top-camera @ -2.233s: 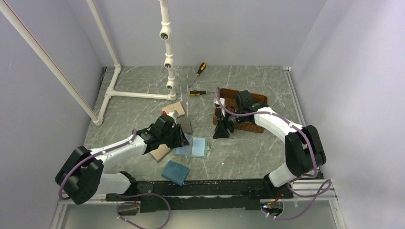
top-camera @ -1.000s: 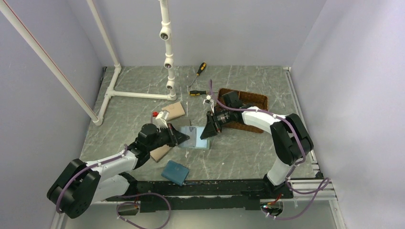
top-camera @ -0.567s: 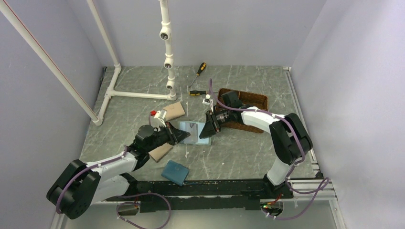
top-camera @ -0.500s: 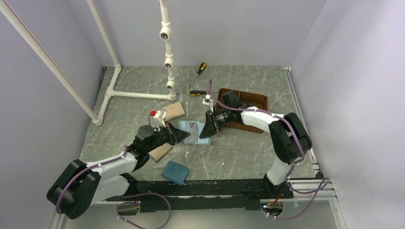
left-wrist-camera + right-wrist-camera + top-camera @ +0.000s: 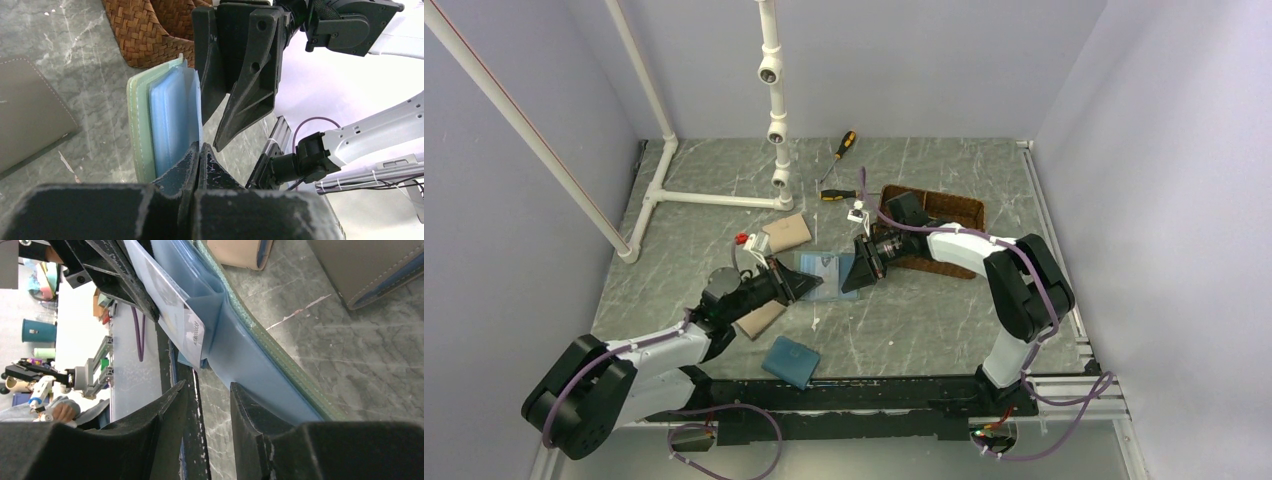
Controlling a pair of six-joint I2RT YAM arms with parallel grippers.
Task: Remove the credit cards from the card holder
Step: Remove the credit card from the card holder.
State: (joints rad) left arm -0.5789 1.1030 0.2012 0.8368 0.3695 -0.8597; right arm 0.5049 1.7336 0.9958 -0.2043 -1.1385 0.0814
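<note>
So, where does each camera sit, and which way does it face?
Top view: high behind the arm bases, looking down at the table; both arms show.
Left wrist: on the left arm, facing the card holder, basket behind; its shut jaws show.
Right wrist: on the right arm, facing the holder's blue inside and a pale card; its parted jaws show.
All share the card holder.

txt: none legible | pale card (image 5: 170,299): small print patch, too blurry to read

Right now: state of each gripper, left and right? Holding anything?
Left gripper: shut on the edge of the sage-green card holder.
Right gripper: open, jaws apart beside the card holder, gripping nothing.
</note>
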